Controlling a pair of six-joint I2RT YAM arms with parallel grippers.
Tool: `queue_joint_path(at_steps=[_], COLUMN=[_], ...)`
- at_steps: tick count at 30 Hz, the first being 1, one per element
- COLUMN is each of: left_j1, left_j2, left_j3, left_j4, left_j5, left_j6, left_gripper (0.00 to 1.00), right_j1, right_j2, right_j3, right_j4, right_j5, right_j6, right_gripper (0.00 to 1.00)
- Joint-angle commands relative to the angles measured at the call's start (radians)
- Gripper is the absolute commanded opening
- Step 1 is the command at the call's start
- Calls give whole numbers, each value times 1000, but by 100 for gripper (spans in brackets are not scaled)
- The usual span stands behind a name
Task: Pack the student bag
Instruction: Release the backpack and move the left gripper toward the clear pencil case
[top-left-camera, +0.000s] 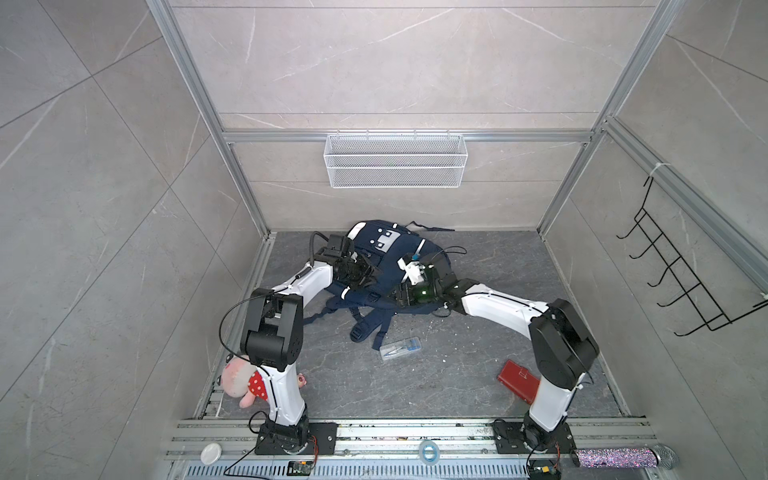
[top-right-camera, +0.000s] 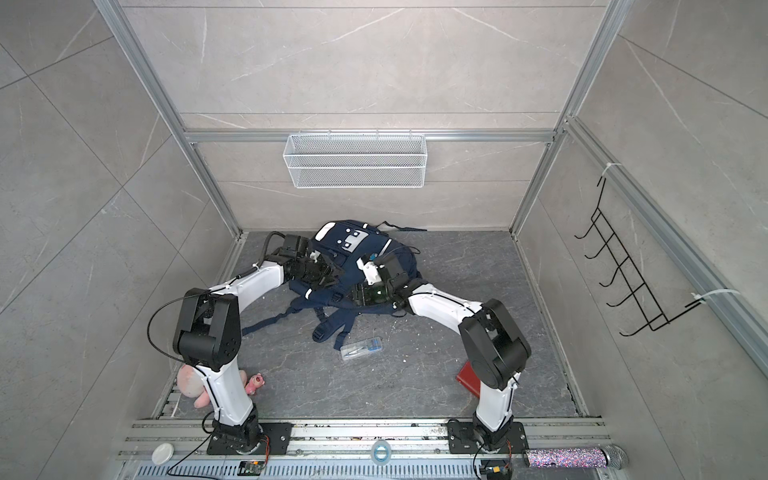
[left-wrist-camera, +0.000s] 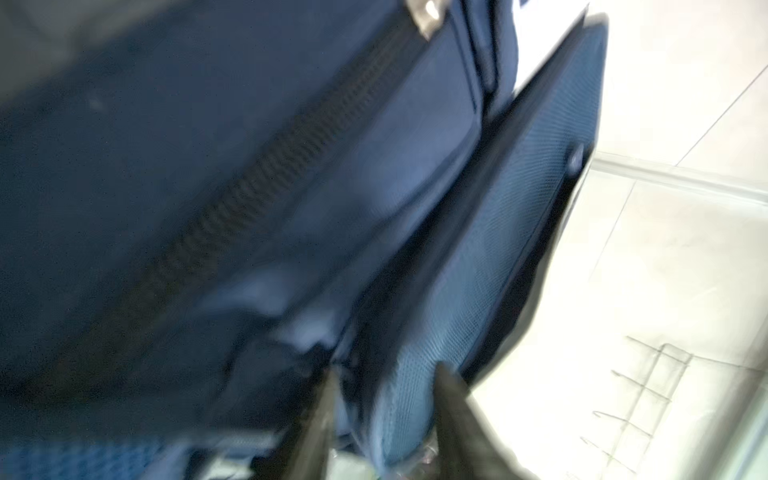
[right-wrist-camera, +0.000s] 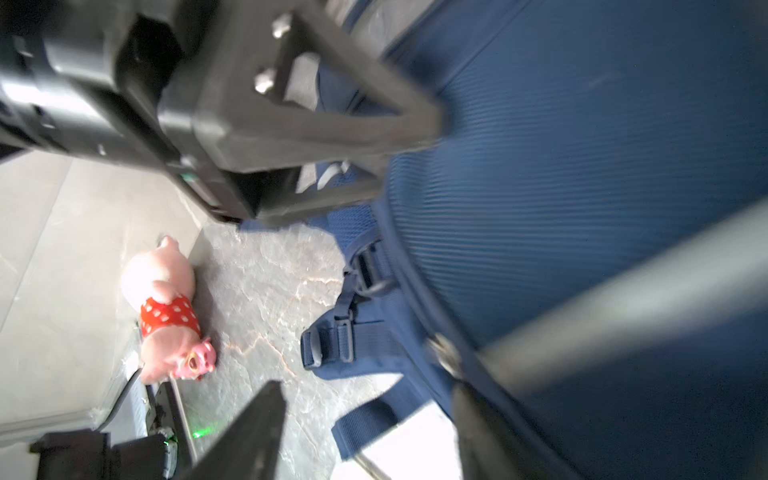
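Note:
The student bag, a navy backpack with white patches, lies slumped at the back middle of the floor, its straps trailing toward the front. My left gripper is at its left side. In the left wrist view this gripper is open, with a fold of blue mesh between its fingers, next to a closed zip. My right gripper is at the bag's front edge. It is open, with only floor and a strap end between its fingers, and a zip pull lies beside one of them.
A clear plastic case lies in front of the straps. A red wallet sits by the right arm, a pink pig plush by the left arm's base. A wire basket hangs on the back wall, a hook rack on the right wall.

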Motion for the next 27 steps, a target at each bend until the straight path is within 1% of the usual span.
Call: queue_joint_path(at_steps=[1, 3, 5, 6, 7, 9, 11, 15, 18, 19, 20, 24, 27], left_j1=[-9, -13, -22, -33, -53, -101, -163, -268, -329, -354, -378, -448, -489], left_j2=[-86, -132, -192, -229, -265, -320, -365, -419, -414, -402, -387, -304, -236], left_j3=[127, 124, 87, 58, 31, -17, -75, -179, -230, -243, -250, -265, -234], left_j4=[-231, -291, -322, -338, -358, -392, -410, -401, -394, -392, -393, -376, -353], left_j5=[-66, -103, -134, -152, -170, -199, -225, -235, -234, -245, -263, -297, -321], left_j6=[286, 403, 498, 549, 603, 690, 746, 787, 839, 865, 888, 968, 979], left_gripper=[62, 73, 78, 85, 86, 86, 86, 86, 86, 92, 94, 95, 95], right_j1=[-59, -92, -125, -142, -163, -209, -259, -333, -345, -346, -345, -346, -346], right_j2=[-127, -171, -204, -220, -234, -252, -251, -245, -253, -260, -265, -304, -337], right_j3=[-32, -45, -70, -89, -106, -123, -108, -61, -57, -70, -82, -153, -188], right_j4=[41, 14, 3, -1, -8, -60, -178, -403, -491, -498, -502, -488, -492], right_j5=[-16, -24, -27, -20, -10, 28, 83, 183, 215, 213, 213, 224, 247], right_j6=[54, 66, 94, 112, 131, 150, 155, 164, 188, 205, 221, 288, 307], right_gripper=[74, 77, 79, 80, 84, 100, 100, 100, 100, 100, 100, 100, 100])
